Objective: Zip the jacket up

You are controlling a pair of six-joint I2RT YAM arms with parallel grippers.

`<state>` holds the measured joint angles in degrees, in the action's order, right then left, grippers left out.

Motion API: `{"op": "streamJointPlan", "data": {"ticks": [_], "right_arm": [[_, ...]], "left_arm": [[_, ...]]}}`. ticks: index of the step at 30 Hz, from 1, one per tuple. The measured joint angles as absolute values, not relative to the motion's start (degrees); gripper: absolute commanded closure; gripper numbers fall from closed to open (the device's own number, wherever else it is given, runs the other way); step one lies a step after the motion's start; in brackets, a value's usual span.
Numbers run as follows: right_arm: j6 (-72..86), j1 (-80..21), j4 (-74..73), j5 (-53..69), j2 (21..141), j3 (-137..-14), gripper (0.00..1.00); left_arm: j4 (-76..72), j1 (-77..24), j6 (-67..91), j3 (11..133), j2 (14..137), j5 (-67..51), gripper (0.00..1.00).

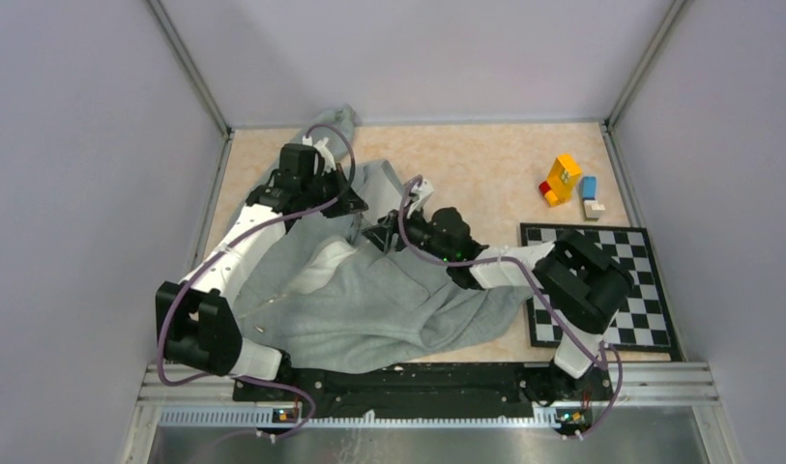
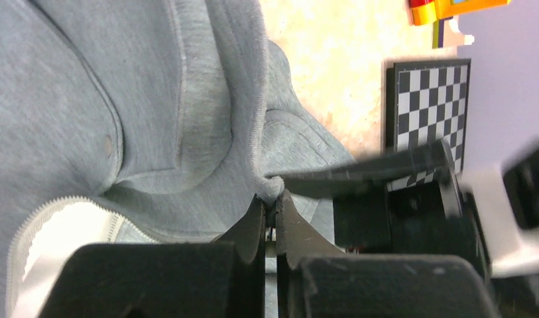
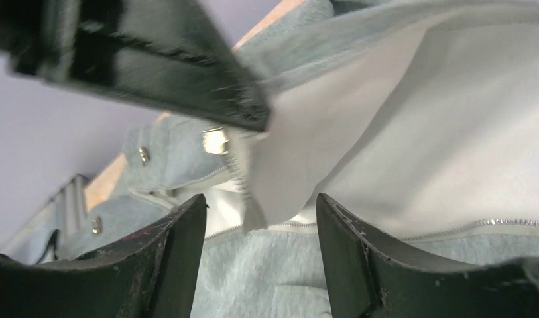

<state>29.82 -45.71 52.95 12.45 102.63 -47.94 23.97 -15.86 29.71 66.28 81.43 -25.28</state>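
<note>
Shows the left gripper [image 2: 272, 202] pressed together, pinching a rolled edge of the large, rumpled, light grey fleece jacket [image 2: 87, 99] right at its tips. Shows, just beside that pinch, the right gripper [image 3: 260, 232] with jaws spread wide and gripping nothing, a corner of the white inner lining [image 3: 399, 132] drooping into the gap without visibly touching either side. Puts a small metal zipper piece [image 3: 215, 140] against the tip of the left finger, up and to the left of the right gripper's gap, with a line of zipper teeth [image 3: 505, 222] trailing off to the right. Suggests, as a judgement only, that the coming move turns on this: the metal piece just above the spread jaws, the left arm already on the cloth, the right arm nearest the free side. Finds the jacket sprawled on the tan speckled tabletop [image 1: 485, 164], long axis slanting from far left to near right, bulk lying nearward of both grippers, toward the arm bases. Reveals the metal piece and two round snap studs [image 3: 142, 154] from the right wrist; shows a round stud on the fleece in the left wrist view too. Gives the whole layout only from above, including a black and white chequered board [image 1: 640, 290] and bright toy blocks [image 1: 563, 179] well apart on the right, but not the pinch itself.
</note>
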Motion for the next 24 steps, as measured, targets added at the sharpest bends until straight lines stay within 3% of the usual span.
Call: {"op": "streamJointPlan", "data": {"ticks": [7,19,21,23,24], "right_arm": [[9.4,-57.8,41.4,-8.2,97.8,-51.4,0.40],[-10.5,-63.3,36.8,-28.7,101.9,-58.8,0.50],[-11.5,-63.4,37.3,-29.3,102.8,-59.3,0.59],[-12.3,-63.4,38.0,-29.9,103.9,-59.9,0.79],[-12.5,-63.4,38.3,-30.0,104.4,-60.2,0.88]], "left_arm": [[31.0,-15.9,35.3,70.2,81.4,-20.9,1.00],[35.8,-15.9,38.1,72.4,81.4,-19.0,1.00],[35.9,-15.9,38.2,72.4,81.4,-19.0,1.00],[35.9,-15.9,38.2,72.4,81.4,-19.2,1.00],[35.9,-15.9,38.1,72.4,81.4,-19.3,0.93]]}}
